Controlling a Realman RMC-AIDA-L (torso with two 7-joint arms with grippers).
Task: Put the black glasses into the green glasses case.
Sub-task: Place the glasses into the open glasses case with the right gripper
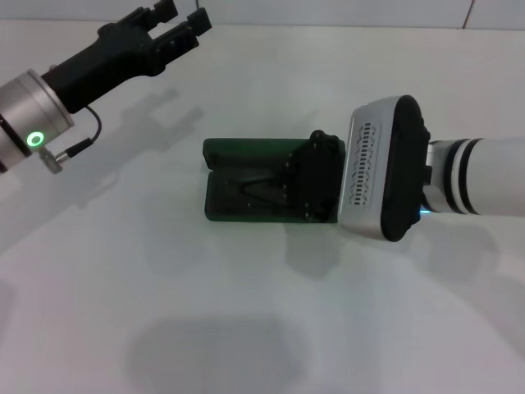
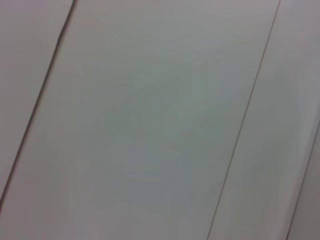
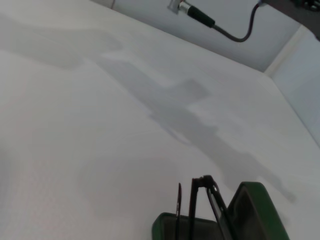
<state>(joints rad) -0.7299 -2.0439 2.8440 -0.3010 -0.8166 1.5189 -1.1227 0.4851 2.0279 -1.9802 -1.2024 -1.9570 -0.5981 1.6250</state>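
The green glasses case [image 1: 238, 153] lies open in the middle of the white table. My right gripper holds the black glasses [image 1: 261, 190] over its lower half, their thin temple arms forming a V. My right gripper [image 1: 316, 176] hangs over the right end of the case and hides that part of the glasses. In the right wrist view the case [image 3: 255, 210] shows with the glasses' black arms [image 3: 194, 205] standing up over it. My left gripper [image 1: 179, 20] is open and empty, raised at the far left, well away from the case.
The white table [image 1: 246, 312] spreads around the case. The left arm's cable [image 3: 220, 27] shows in the right wrist view. The left wrist view shows only pale wall panels [image 2: 160, 120].
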